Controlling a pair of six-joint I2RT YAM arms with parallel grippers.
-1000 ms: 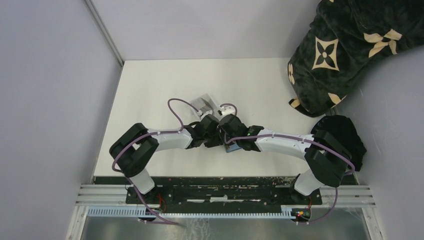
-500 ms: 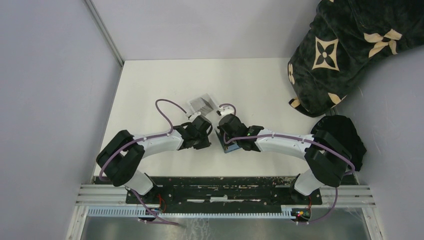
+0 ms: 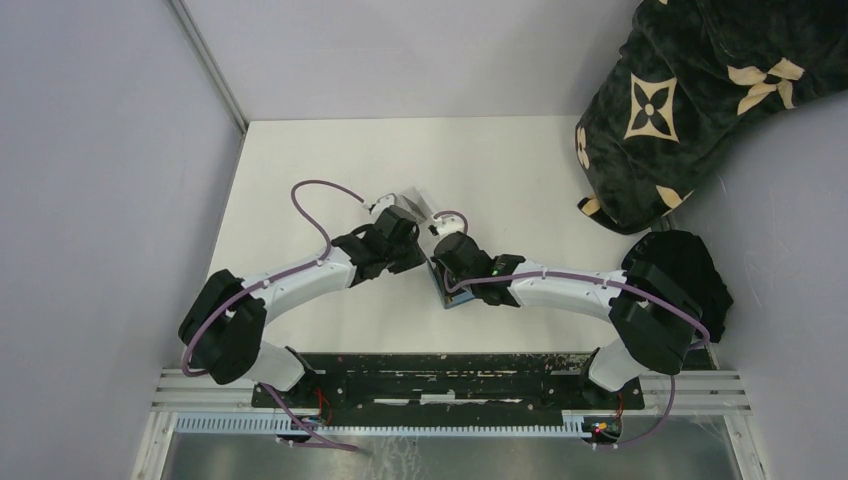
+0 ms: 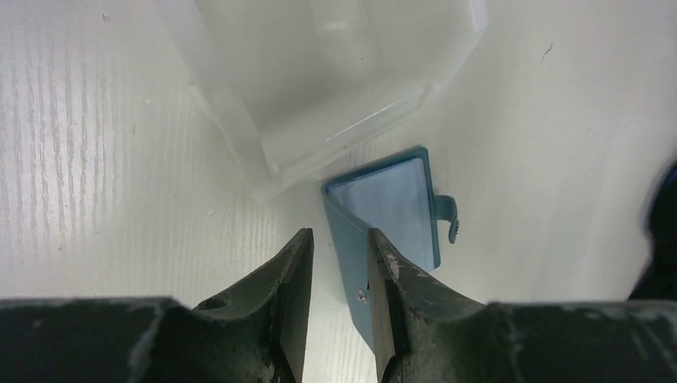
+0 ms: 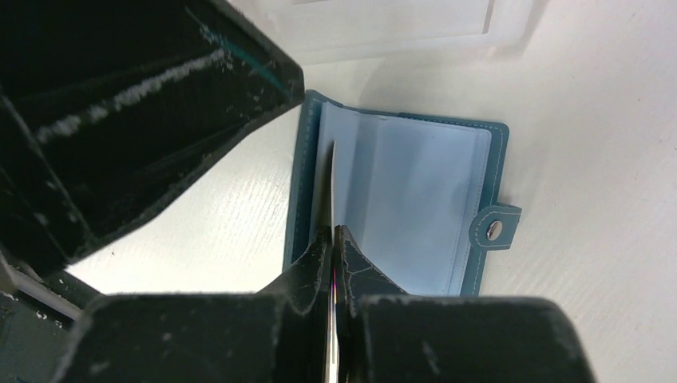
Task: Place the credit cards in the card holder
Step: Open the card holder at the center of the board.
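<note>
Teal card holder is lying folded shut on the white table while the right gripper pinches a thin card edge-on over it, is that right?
Not folded shut: the teal-blue folding card holder lies open, pale inner pockets facing up, as the right wrist view shows. The rest is right: it lies on the white table, and the right gripper pinches a thin plastic card edge-on over it.

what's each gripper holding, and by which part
Right gripper pinches a credit card by its near end, edge-on over the open card holder. Left gripper holds nothing.
</note>
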